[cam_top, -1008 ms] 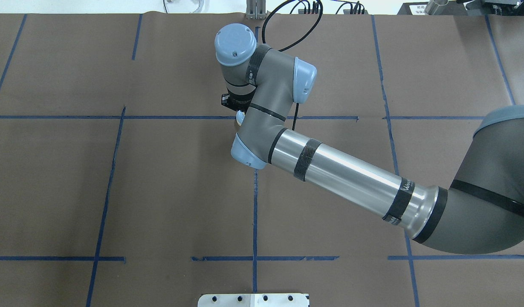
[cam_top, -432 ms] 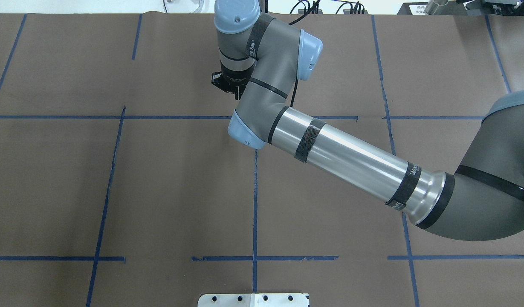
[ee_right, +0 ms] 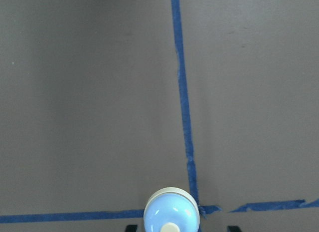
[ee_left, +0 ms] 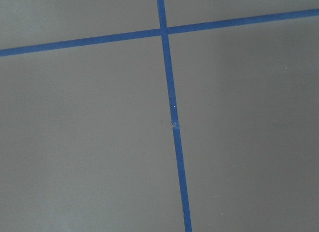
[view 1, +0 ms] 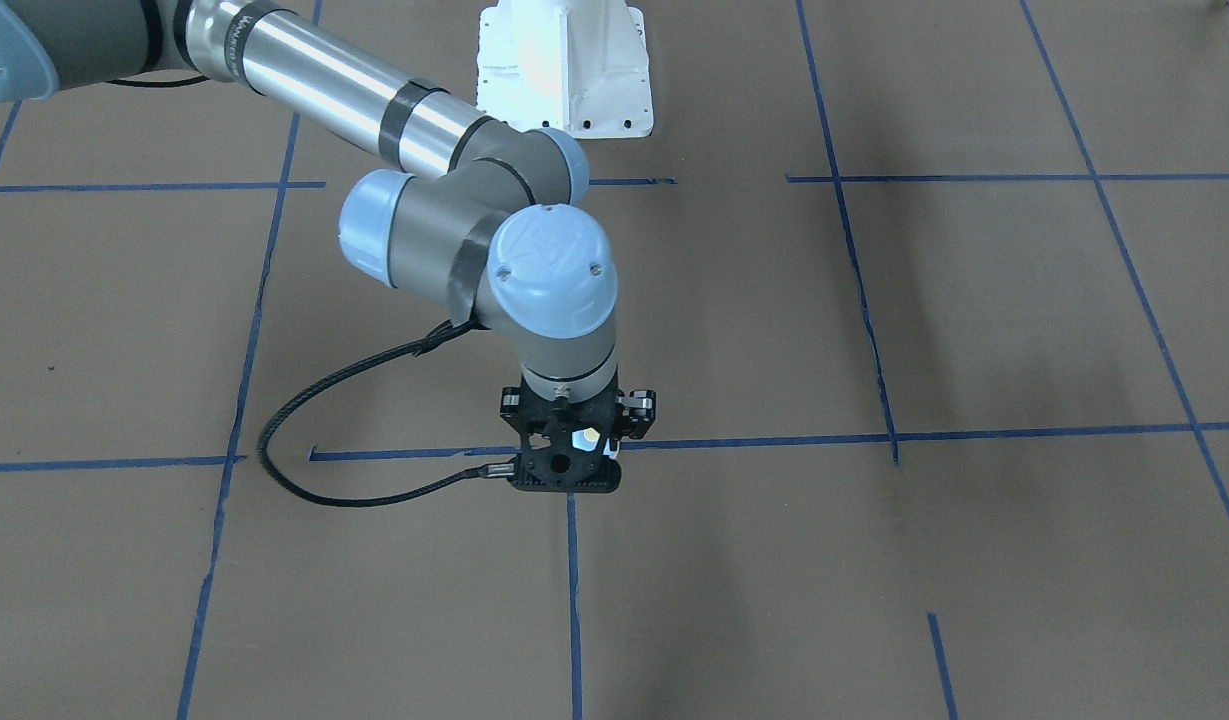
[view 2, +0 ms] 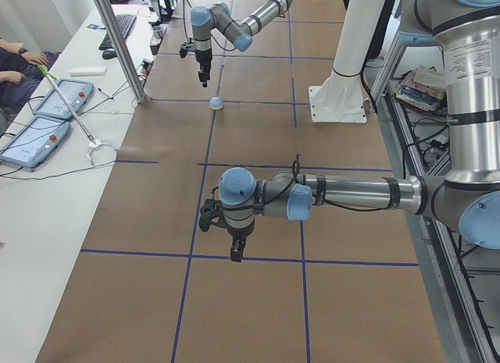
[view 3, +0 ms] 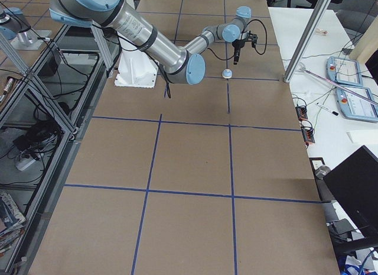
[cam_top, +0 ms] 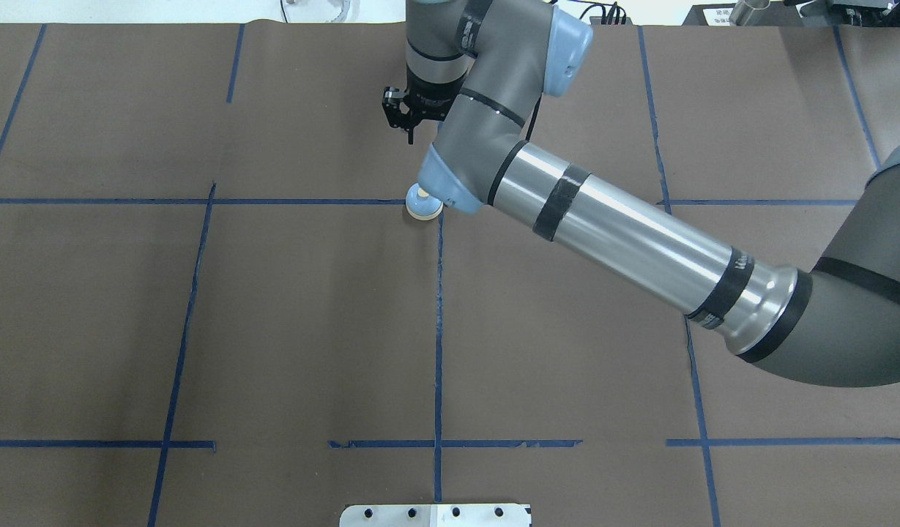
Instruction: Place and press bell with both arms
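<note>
The light-blue bell (cam_top: 424,203) with a cream button stands alone on the brown table at a blue tape crossing. It also shows in the right wrist view (ee_right: 172,215), the left side view (view 2: 216,104) and the right side view (view 3: 226,74). My right gripper (cam_top: 408,124) hangs above the table just beyond the bell, empty, with its fingertips apart at the bottom edge of the wrist view. In the front view the bell (view 1: 584,437) shows through the right gripper's frame (view 1: 566,470). My left gripper (view 2: 237,252) hovers low over the table far from the bell; I cannot tell if it is open.
The white bolted pedestal (view 1: 564,70) stands at the robot's side of the table. A black cable (view 1: 304,480) loops from the right wrist down towards the table. A white side bench with tablets (view 2: 55,97) and a metal post (view 2: 117,43) borders the far side.
My right arm has swung away from the robot and off the bell. The bell, mostly hidden under the wrist before, now shows in the open at the tape crossing.
</note>
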Controlling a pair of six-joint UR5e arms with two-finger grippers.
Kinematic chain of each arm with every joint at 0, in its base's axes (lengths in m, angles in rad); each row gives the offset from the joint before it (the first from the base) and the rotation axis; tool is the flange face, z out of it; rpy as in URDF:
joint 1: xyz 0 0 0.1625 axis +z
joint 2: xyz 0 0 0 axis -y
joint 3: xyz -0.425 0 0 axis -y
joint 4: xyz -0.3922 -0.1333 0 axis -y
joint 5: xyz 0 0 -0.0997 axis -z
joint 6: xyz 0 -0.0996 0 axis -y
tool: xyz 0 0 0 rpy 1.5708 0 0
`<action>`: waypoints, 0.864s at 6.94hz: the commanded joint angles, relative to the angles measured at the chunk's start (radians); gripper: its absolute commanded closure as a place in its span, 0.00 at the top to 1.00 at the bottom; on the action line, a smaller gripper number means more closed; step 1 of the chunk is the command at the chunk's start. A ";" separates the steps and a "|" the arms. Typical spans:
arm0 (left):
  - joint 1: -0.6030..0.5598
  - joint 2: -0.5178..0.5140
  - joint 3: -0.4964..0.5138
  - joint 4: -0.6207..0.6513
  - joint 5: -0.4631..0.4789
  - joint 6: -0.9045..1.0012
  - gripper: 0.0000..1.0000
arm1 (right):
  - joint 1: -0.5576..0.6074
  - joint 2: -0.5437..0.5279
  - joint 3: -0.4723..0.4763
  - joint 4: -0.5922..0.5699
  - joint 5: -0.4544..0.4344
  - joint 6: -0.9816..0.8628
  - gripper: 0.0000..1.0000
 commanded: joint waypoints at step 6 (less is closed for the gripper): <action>0.011 -0.159 0.184 0.006 0.011 0.011 1.00 | 0.416 -0.834 0.817 -0.406 0.118 -0.953 1.00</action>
